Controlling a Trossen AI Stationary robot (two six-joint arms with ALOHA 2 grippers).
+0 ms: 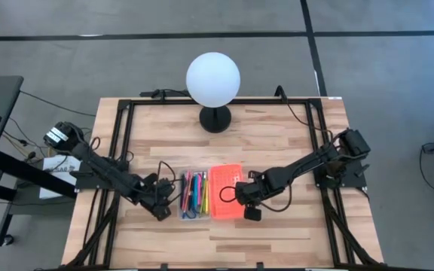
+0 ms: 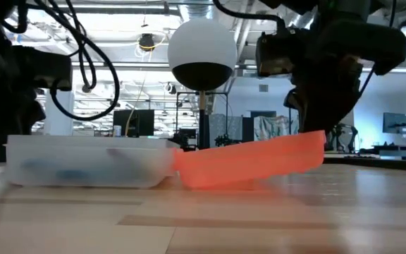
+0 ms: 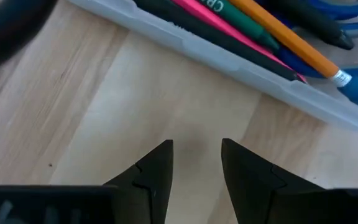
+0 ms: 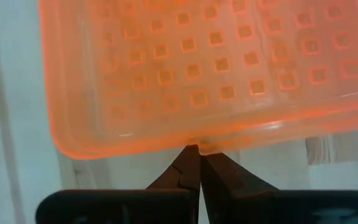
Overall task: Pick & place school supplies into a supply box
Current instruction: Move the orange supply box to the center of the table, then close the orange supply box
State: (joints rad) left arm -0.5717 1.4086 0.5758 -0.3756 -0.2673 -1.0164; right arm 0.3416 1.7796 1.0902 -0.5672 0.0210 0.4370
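Note:
The supply box is a clear tray (image 1: 193, 194) (image 2: 90, 162) holding pens, pencils and markers (image 1: 194, 192). In the left wrist view I see a pink marker (image 3: 229, 25), a yellow pencil (image 3: 291, 40) and blue scissors handles (image 3: 347, 12). Its orange lid (image 1: 224, 192) (image 2: 252, 162) is swung out to the table's right, tilted, with its hinge side low by the tray. My right gripper (image 4: 197, 155) is shut at the lid's raised free edge. My left gripper (image 3: 197, 152) (image 1: 163, 207) is open over bare wood beside the tray's left wall (image 3: 260, 81). My right gripper pinches the lid's free long edge (image 4: 194, 142), near its middle, with only its fingertips (image 4: 185, 165). It comes from the table's right, slanting down. That edge (image 2: 314, 144) is lifted off the table, while the hinge side (image 2: 183, 168) stays down next to the tray.
A white globe lamp (image 1: 213, 79) on a black foot (image 1: 215, 119) stands at the table's far middle, behind the box. Black frame rails (image 1: 123, 143) run along the table's left and right sides. Bare wood (image 1: 202, 241) lies near the front edge.

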